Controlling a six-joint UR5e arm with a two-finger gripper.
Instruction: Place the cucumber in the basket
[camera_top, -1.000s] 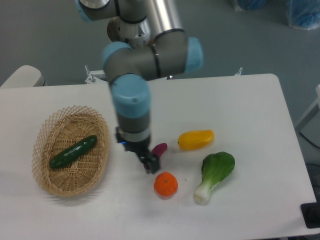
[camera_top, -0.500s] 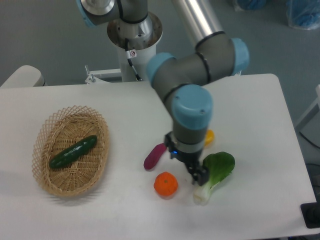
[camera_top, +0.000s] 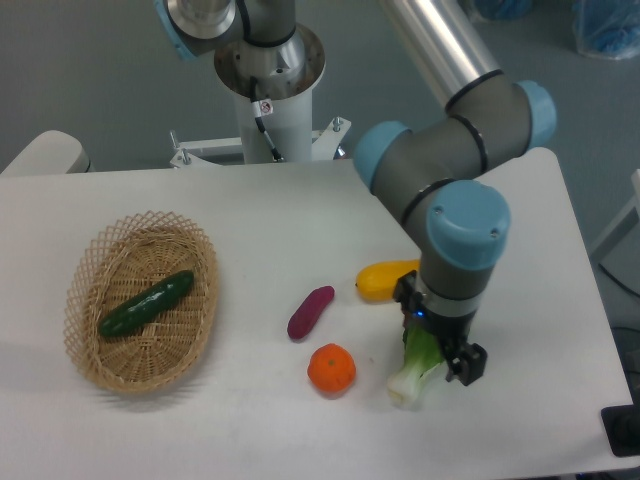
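The dark green cucumber lies diagonally inside the oval tan wicker basket at the left of the table. My gripper hangs far to the right, high over the leafy top of the bok choy, and hides most of its leaves. The fingers are small and dark, and they are open. Nothing shows held between them.
A purple eggplant-like piece lies mid-table. An orange fruit sits just in front of it. A yellow vegetable lies partly under my arm. The arm's base column stands at the back edge.
My arm has swung right across the table, from beside the purple piece to over the bok choy. The cucumber and basket have not moved. The purple piece is fully uncovered now.
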